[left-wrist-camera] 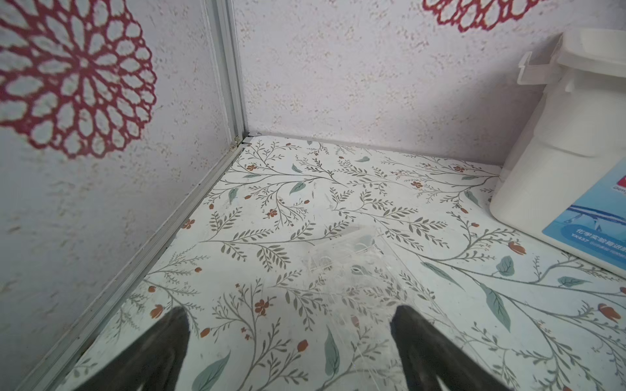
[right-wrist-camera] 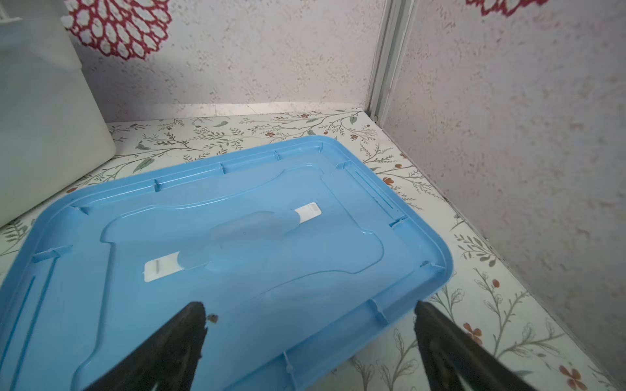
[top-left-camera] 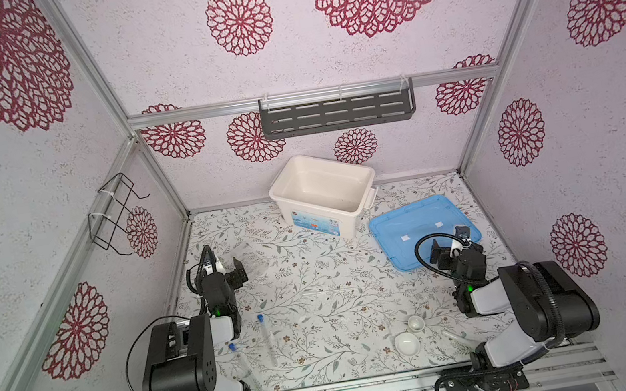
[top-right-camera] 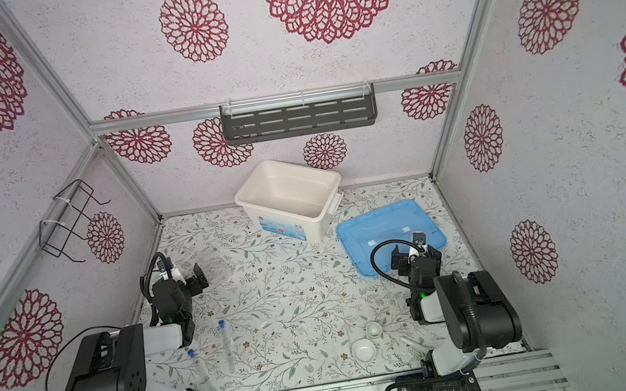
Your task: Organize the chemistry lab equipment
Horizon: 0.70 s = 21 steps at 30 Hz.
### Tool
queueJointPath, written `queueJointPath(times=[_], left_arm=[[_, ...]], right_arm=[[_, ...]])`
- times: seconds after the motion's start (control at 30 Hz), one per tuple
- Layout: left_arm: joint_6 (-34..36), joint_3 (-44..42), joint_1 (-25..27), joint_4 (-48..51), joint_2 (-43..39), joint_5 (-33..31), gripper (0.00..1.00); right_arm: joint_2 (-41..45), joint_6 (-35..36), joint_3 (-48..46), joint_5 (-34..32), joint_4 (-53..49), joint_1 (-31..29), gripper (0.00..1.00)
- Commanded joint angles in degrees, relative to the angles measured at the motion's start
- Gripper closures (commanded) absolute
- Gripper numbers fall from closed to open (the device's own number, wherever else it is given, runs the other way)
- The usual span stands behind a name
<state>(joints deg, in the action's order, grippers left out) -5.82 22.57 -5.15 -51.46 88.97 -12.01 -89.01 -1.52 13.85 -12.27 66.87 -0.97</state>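
Two slim clear tubes with blue caps [top-left-camera: 267, 338] [top-left-camera: 241, 360] lie side by side on the floral table near the left arm's base, seen in both top views [top-right-camera: 226, 346]. Near the right arm's base sit two small white dishes [top-left-camera: 415, 323] [top-left-camera: 407, 344] and a thin pale stick [top-left-camera: 456, 337]. The clear tube rack [left-wrist-camera: 355, 267] rests on the table just ahead of my left gripper [left-wrist-camera: 288, 311] [top-left-camera: 227, 266], which is open and holds nothing. My right gripper [right-wrist-camera: 309, 304] [top-left-camera: 449, 241] hovers open over the near edge of the blue lid [right-wrist-camera: 237, 237], also holding nothing.
A white bin [top-left-camera: 308, 214] stands open at the back centre, with the blue lid [top-left-camera: 420, 222] flat beside it on the right. A dark slotted shelf [top-left-camera: 337, 113] hangs on the back wall. A wire holder [top-left-camera: 116, 213] hangs on the left wall.
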Motion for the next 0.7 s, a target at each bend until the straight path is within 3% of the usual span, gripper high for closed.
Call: queueJointPath(times=[0.0, 0.67], left_arm=[[0.21, 1.21, -0.41, 0.47, -0.02, 1.19, 0.03], [0.04, 1.08, -0.68, 0.42, -0.16, 1.56, 0.03]], right_arm=[[1.05, -0.42, 0.66, -1.0, 1.75, -0.34, 0.01], [1.12, -0.42, 0.66, -1.0, 1.82, -0.3, 0.01]])
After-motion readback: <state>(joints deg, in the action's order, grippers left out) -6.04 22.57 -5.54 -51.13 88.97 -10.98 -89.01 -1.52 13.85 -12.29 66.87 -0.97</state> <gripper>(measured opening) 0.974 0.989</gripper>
